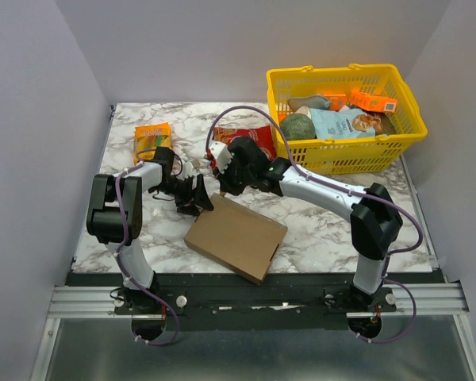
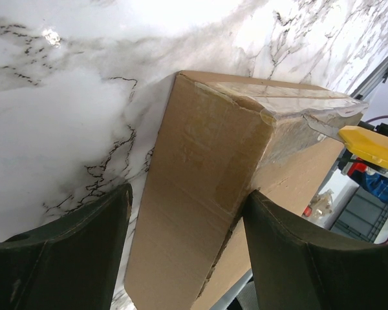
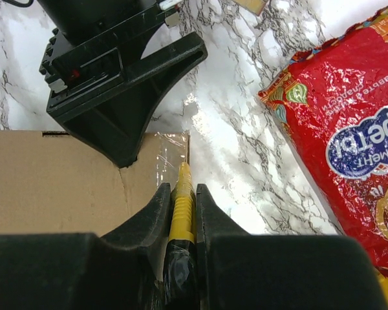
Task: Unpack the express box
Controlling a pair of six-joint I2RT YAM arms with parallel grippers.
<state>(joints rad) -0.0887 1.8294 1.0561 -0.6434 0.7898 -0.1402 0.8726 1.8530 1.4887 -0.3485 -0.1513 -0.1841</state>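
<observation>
Matt cardboard express box (image 1: pixel 236 236), glossy marble-patterned table (image 1: pixel 321 232)

The only lettering of any size is on the red snack bag (image 3: pixel 349 142), at the right of the right wrist view: white letters on a blue oval, upside down, cut by the frame edge and not legible. Print on the basket's orange cartons (image 1: pixel 373 101) is too small to read. The express box (image 1: pixel 236 236) is plain brown card.
</observation>
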